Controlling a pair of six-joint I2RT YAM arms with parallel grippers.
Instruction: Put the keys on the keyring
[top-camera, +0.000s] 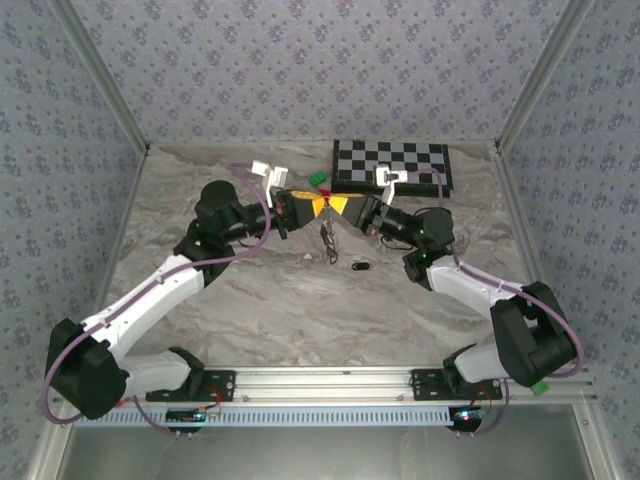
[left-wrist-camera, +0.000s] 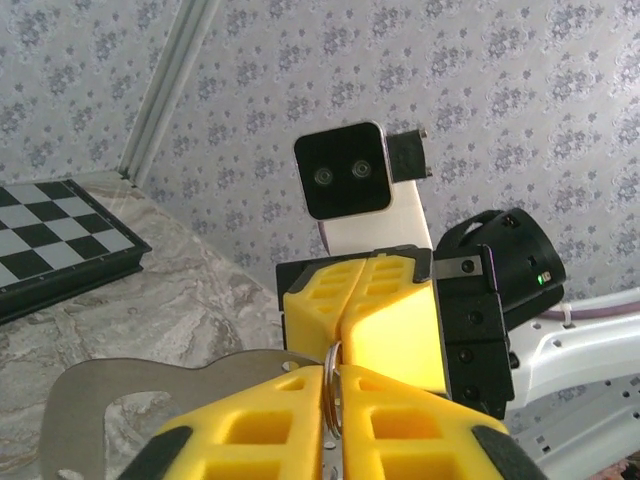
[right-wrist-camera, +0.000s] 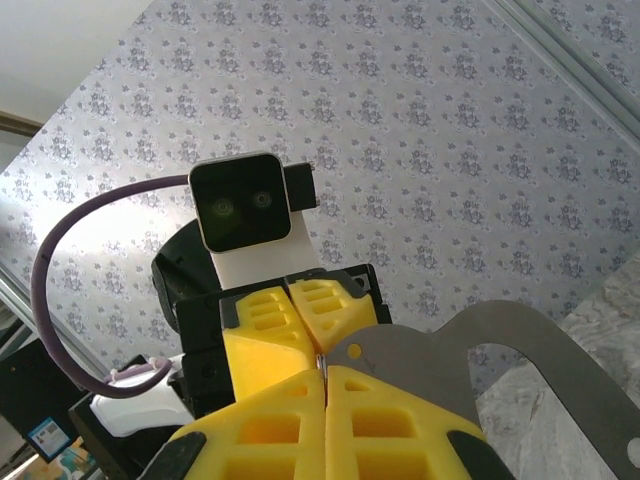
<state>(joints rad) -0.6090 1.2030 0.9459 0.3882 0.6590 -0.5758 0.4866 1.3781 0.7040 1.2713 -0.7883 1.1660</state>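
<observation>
The marbled desk (top-camera: 250, 290) is carrying both arms, which are reaching in from 7 and 5 o'clock and facing each other tip to tip above its middle. The left gripper (top-camera: 320, 206) is sitting at 9 o'clock of that meeting point and the right gripper (top-camera: 344, 206) at 3 o'clock, their yellow pads all but touching. The left gripper is holding its pads slightly apart around the keyring (left-wrist-camera: 331, 390), which is standing on edge in the slit between them. The ring's far rim is poking toward 12 o'clock in the left wrist view, into the seam of the right gripper, whose pads are pressing fully together, apparently on that same rim. One loose key (top-camera: 360, 267) is lying on the desk at about 5 o'clock from the grippers. Its long axis is running roughly 9 to 3 o'clock, and it is nearer the right arm than the left. A thin dark shape (top-camera: 328, 243) is showing just at 6 o'clock of the grippers, too small to tell apart. Judging by this, the right gripper is looking better placed to fetch the key while the left is keeping the ring.
</observation>
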